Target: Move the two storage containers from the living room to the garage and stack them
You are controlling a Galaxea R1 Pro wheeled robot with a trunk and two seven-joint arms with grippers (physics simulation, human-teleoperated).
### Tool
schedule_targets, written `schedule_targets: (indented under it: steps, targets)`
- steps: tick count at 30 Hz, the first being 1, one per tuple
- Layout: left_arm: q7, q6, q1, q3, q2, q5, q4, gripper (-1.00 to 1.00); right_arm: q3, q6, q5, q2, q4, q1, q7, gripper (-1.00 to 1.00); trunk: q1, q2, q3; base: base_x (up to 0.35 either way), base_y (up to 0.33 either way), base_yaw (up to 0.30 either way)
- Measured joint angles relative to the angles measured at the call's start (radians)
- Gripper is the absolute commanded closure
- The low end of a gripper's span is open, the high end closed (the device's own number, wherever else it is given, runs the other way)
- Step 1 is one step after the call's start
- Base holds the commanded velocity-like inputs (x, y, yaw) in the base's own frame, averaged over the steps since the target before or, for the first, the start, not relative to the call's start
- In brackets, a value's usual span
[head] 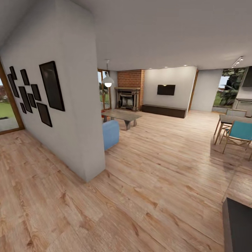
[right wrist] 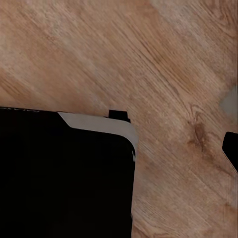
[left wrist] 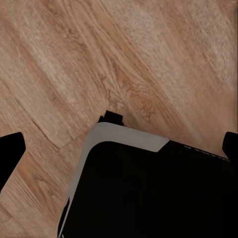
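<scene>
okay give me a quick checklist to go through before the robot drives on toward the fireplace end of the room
1. Wood floor ahead free of obstacles: ok.
2. Clearance from the white wall corner on the left: ok, it stands apart.
3. Blue seat and low table off the straight path: not ok.
4. Storage containers located: not ok, not spotted.
5. Left gripper empty: ok, fingertips wide apart over bare floor.
6. Right gripper state: open and empty.
</scene>
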Motion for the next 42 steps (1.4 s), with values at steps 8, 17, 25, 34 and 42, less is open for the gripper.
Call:
schedule_targets:
  steps: [8, 17, 25, 34, 42]
  targets:
    - [0.000, 0.001, 0.000, -0.001, 0.000, 0.000, 0.000, -1.00, 0.000, 0.000, 0.001, 0.000, 0.000, -0.001, 0.000, -1.00, 0.000, 0.000, 0.000, 0.323, 0.000, -0.152]
    - [0.000, 0.000, 0.000, -0.001, 0.000, 0.000, 0.000, -1.00, 0.000, 0.001, 0.002, 0.000, 0.000, -0.001, 0.001, -1.00, 0.000, 0.000, 0.000, 0.324, 0.000, -0.237]
    - [0.000, 0.000, 0.000, 0.000, 0.000, 0.000, 0.000, -1.00, 0.000, 0.001, 0.003, 0.000, 0.000, 0.000, 0.001, -1.00, 0.000, 0.000, 0.000, 0.324, 0.000, -0.242]
    - [0.000, 0.000, 0.000, -0.001, 0.001, 0.000, 0.000, -1.00, 0.002, 0.001, 0.003, 0.000, 0.000, -0.001, 0.001, -1.00, 0.000, 0.000, 0.000, 0.323, 0.000, -0.242]
    - [0.000, 0.000, 0.000, -0.001, 0.001, 0.000, 0.000, -1.00, 0.002, 0.002, 0.003, 0.001, 0.000, 0.000, 0.001, -1.00, 0.000, 0.000, 0.000, 0.323, 0.000, -0.242]
